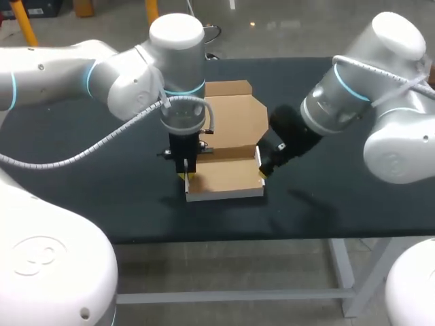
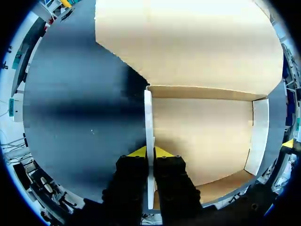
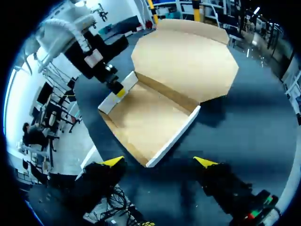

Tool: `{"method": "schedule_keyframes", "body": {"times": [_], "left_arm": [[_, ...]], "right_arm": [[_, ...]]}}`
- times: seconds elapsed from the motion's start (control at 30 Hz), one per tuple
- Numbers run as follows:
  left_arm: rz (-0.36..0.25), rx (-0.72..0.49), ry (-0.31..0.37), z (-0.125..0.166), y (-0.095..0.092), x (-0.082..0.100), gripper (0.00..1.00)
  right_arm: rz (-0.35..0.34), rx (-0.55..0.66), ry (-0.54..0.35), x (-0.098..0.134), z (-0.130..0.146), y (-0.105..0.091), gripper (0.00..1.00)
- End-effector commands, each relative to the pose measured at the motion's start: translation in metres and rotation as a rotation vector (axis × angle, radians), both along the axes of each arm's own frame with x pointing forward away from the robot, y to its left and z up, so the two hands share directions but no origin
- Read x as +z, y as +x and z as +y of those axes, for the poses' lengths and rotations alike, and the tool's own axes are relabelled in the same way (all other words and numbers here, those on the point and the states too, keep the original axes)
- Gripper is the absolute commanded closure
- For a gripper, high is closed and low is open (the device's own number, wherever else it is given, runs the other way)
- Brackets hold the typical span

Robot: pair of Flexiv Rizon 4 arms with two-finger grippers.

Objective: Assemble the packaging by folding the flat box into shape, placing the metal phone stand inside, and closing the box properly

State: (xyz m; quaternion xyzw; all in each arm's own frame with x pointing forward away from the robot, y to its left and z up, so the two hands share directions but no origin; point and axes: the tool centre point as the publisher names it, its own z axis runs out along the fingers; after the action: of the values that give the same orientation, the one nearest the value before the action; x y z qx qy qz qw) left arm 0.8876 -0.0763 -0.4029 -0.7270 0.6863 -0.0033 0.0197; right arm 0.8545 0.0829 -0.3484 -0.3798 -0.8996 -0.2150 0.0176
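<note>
The cardboard box sits on the dark table, around the middle of it and toward the near edge. It is partly folded up. Its tray has low walls raised, brown inside and white outside. Its lid is open and stretches away toward the far side. My left pincer comes straight down on the box's left side wall, around the middle of its length. The fingers are pressed together on that thin upright panel, one yellow tip inside the tray and the other outside over the table. In the right wrist view the same left pincer shows at the far side of the tray, pinching the wall edge. My right pincer hangs at the box's right side, angled in from the right and close to the right wall. Its fingers are spread wide and hold nothing. In its own view the right pincer has the tray's nearest corner just ahead of the gap between its tips. I cannot tell whether either tip touches the cardboard.
</note>
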Motion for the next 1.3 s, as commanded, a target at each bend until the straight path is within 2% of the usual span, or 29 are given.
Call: {"method": "schedule_keyframes", "body": {"times": [0.03, 0.17, 0.53, 1.0, 1.3], "left_arm": [[0.001, -0.001, 0.009, -0.003, 0.001, -0.006, 1.0], [0.002, -0.004, 0.011, -0.001, 0.001, -0.007, 1.0], [-0.004, -0.006, 0.025, 0.006, 0.004, -0.007, 1.0], [-0.028, -0.01, 0.105, 0.013, 0.005, -0.006, 1.0], [-0.099, -0.045, 0.349, 0.015, 0.006, -0.013, 1.0]], "right_arm": [[-0.063, 0.126, 0.082, 0.017, -0.034, -0.023, 0.0], [-0.105, 0.19, 0.12, 0.024, -0.049, -0.033, 0.0], [-0.186, 0.299, 0.127, 0.042, -0.07, -0.064, 0.0], [-0.188, 0.322, 0.12, 0.042, -0.075, -0.077, 0.0], [-0.182, 0.311, 0.117, 0.04, -0.076, -0.079, 0.0]]}}
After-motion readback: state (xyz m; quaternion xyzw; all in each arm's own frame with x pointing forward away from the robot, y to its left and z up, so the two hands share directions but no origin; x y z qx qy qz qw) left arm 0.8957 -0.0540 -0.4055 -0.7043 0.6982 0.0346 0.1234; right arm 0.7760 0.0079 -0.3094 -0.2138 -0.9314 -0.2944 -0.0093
